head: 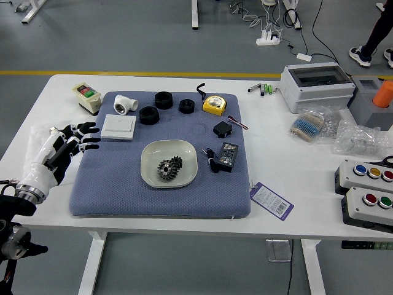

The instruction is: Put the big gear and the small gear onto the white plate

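Observation:
At the left edge of the table my left hand (86,139) hangs over the mat's left side, fingers spread and holding nothing, well left of the plate. The white plate (150,174) rests near the middle of the blue mat. Inside it lie the big gear (166,170), dark metal with teeth around its rim, and the smaller black gear (177,161), just behind and right of it; the two look close together or touching. My right hand is out of view.
Behind the plate on the mat (123,196) are a white box (118,126), a white pipe fitting (126,104), black rings (149,115) and a yellow tape measure (215,105). Right of it lies a black adapter (228,157). Button boxes (368,206) stand far right.

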